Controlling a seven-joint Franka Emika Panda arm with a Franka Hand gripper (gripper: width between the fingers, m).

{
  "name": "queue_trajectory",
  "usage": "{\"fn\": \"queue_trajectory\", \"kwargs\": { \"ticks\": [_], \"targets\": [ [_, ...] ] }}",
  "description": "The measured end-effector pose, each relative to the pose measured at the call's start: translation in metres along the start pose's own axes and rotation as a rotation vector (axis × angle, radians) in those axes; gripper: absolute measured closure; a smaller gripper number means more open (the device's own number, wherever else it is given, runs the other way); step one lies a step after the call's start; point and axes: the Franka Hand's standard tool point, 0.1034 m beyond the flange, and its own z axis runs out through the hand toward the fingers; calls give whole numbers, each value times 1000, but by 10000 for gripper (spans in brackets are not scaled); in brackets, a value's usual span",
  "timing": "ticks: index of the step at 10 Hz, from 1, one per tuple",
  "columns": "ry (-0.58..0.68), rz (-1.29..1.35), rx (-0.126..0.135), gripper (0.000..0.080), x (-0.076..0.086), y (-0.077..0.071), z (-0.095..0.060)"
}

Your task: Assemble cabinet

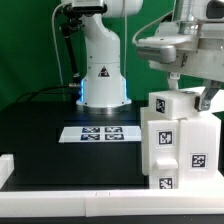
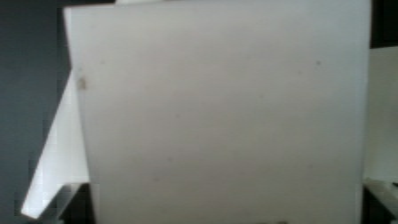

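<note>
The white cabinet (image 1: 182,150) stands upright at the exterior view's right, with black-and-white tags on its front faces. A smaller white tagged block (image 1: 172,104) sits on top of it. My gripper (image 1: 188,90) comes down from above, with one finger on each side of this top block. In the wrist view the block's plain white face (image 2: 222,110) fills almost the whole picture. A grey fingertip (image 2: 54,203) shows against its edge. The jaws stand pressed against the block's two sides.
The marker board (image 1: 100,132) lies flat on the black table (image 1: 45,130) in front of the robot base (image 1: 103,75). A white rail (image 1: 80,202) runs along the table's near edge. Black cables hang behind the base.
</note>
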Motion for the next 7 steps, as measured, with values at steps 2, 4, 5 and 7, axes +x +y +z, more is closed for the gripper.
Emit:
{"fn": "queue_trajectory", "kwargs": {
  "ticks": [2, 4, 5, 7],
  "targets": [
    [0, 35, 0, 243, -1, 0, 0],
    [14, 209, 24, 243, -7, -4, 1],
    [12, 307, 37, 243, -10, -7, 2],
    [14, 506, 45, 243, -10, -8, 2]
  ]
}}
